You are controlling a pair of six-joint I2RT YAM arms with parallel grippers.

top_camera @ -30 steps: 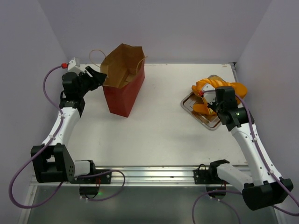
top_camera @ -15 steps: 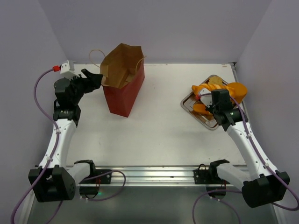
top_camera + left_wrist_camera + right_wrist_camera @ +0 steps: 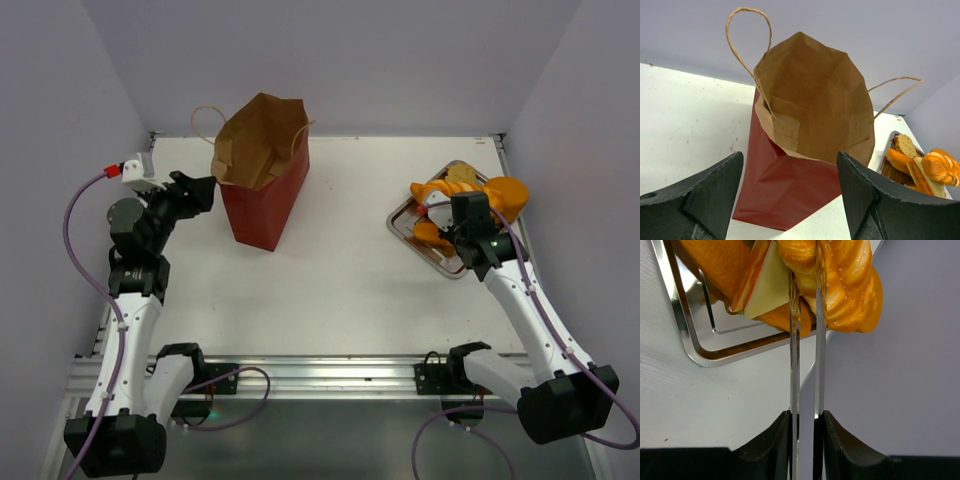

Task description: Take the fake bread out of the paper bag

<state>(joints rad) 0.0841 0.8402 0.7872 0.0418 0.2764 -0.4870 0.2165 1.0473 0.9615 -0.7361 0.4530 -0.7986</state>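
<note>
The paper bag [image 3: 262, 190], red outside and brown inside, stands upright and open at the back left. It fills the left wrist view [image 3: 810, 100], where only kraft paper shows inside it. My left gripper [image 3: 200, 190] [image 3: 789, 157] is open and empty, just left of the bag and apart from it. My right gripper [image 3: 447, 215] [image 3: 806, 420] is shut on thin metal tongs [image 3: 793, 365]. The tong tips reach a twisted orange bread [image 3: 850, 280] among the fake bread pieces [image 3: 480, 190] on the silver tray [image 3: 452, 263].
The tray's rim [image 3: 690, 342] lies close to the table's right edge and the right wall. A sandwich-like piece with a pale slice [image 3: 765, 285] lies beside the twist. The bag's tan loop handles [image 3: 747, 30] stick up. The tray also shows in the left wrist view [image 3: 888, 167].
My left arm has drawn back from the bag's rim, toward the left and the near side. My right gripper has come down with the tongs and bread over the tray.
</note>
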